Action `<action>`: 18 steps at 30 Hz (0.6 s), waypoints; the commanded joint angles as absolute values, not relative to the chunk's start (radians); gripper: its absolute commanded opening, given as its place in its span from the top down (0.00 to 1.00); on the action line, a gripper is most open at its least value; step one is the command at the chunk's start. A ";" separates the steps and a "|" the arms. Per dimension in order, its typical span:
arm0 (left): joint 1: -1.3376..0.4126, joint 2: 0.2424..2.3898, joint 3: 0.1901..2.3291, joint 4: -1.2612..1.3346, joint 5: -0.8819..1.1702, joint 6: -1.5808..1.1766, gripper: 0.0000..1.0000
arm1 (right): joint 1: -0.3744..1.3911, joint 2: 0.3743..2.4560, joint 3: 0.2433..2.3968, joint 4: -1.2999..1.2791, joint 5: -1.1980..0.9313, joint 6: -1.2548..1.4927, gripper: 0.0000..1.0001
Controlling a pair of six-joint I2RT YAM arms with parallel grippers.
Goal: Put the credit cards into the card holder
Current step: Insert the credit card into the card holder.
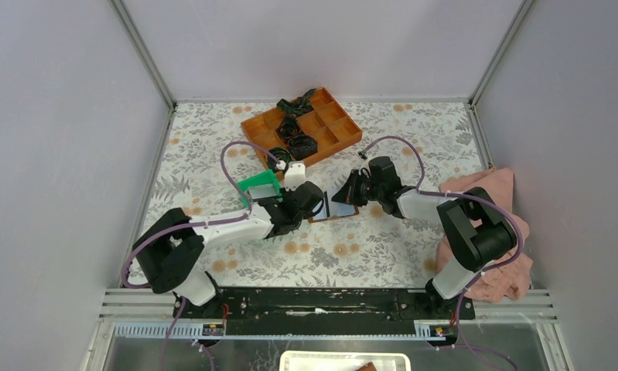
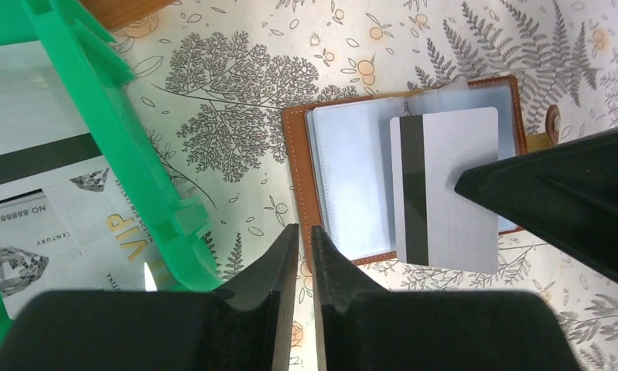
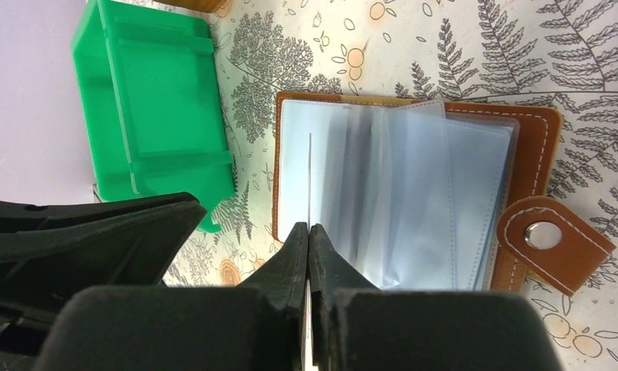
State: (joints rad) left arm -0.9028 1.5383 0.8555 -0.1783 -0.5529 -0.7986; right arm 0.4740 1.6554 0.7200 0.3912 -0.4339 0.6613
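Observation:
The brown card holder lies open on the floral cloth, its clear sleeves fanned upward. My right gripper is shut on a silver credit card with a black stripe. It holds the card edge-on over the sleeves. My left gripper sits low at the holder's near left edge, jaws a narrow slit apart with only cloth showing between them. More cards lie in the green tray. In the top view the two grippers meet over the holder.
The green tray stands just left of the holder, close to the left fingers. An orange compartment tray with black coiled items sits at the back. A pink cloth lies under the right arm at the right edge.

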 commanded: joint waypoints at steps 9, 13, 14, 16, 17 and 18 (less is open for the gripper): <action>-0.904 1.676 0.926 -0.052 -0.451 -0.685 0.83 | 0.470 1.625 0.784 0.321 -0.416 0.588 1.00; -0.899 1.704 0.939 -0.040 -0.435 -0.684 0.82 | 0.459 1.624 0.784 0.312 -0.419 0.580 1.00; -0.898 1.709 0.943 -0.040 -0.432 -0.684 0.83 | 0.456 1.625 0.783 0.311 -0.420 0.579 1.00; -0.899 1.719 0.948 -0.040 -0.431 -0.684 0.83 | 0.449 1.630 0.782 0.313 -0.424 0.577 1.00; -0.898 1.723 0.948 -0.040 -0.430 -0.684 0.83 | 0.447 1.631 0.781 0.315 -0.426 0.579 1.00; -0.896 1.726 0.948 -0.041 -0.430 -0.685 0.83 | 0.445 1.632 0.781 0.317 -0.430 0.579 1.00</action>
State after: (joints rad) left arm -0.9024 1.7100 0.9173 -0.0967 -0.4423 -0.7040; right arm 0.4595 1.6547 0.7513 0.3153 -0.4286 0.5999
